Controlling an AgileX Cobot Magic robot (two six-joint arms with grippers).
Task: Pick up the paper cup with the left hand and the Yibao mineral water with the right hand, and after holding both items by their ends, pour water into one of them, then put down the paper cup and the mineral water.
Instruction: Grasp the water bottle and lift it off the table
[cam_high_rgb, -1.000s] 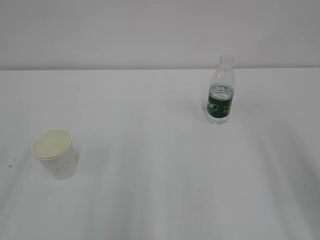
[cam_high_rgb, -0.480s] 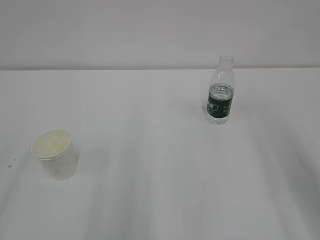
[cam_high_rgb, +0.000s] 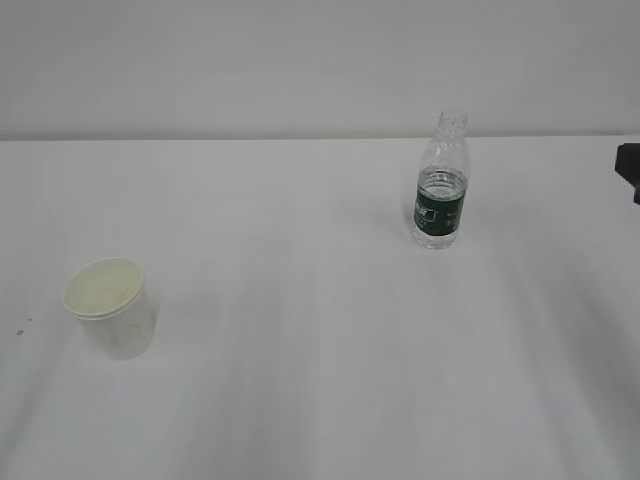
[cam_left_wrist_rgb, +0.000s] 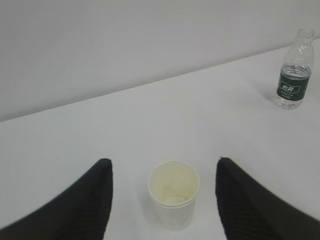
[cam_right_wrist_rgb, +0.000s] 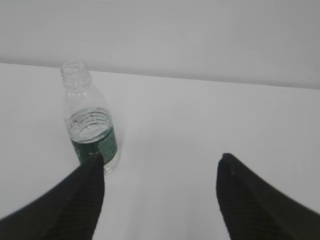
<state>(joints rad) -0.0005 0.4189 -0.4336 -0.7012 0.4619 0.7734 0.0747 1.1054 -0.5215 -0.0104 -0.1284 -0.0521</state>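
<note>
The white paper cup (cam_high_rgb: 108, 306) stands upright at the front left of the white table; in the left wrist view the paper cup (cam_left_wrist_rgb: 173, 194) sits between the part-open fingers of my left gripper (cam_left_wrist_rgb: 163, 167), untouched. The Yibao mineral water (cam_high_rgb: 441, 185), a clear capless bottle with a dark green label, stands upright at the back right. In the right wrist view the bottle (cam_right_wrist_rgb: 90, 120) is beyond the left fingertip of my open, empty right gripper (cam_right_wrist_rgb: 160, 162). Only a black corner of the right hand (cam_high_rgb: 630, 165) shows at the exterior view's right edge. The left hand is out of the exterior view.
The white table (cam_high_rgb: 320, 350) meets a plain pale wall at the back. A few tiny dark specks (cam_high_rgb: 22, 326) lie near the left edge. The bottle also shows far right in the left wrist view (cam_left_wrist_rgb: 294, 72).
A black corner of the right hand has come into the exterior view at its right edge. The cup and the bottle have not moved.
</note>
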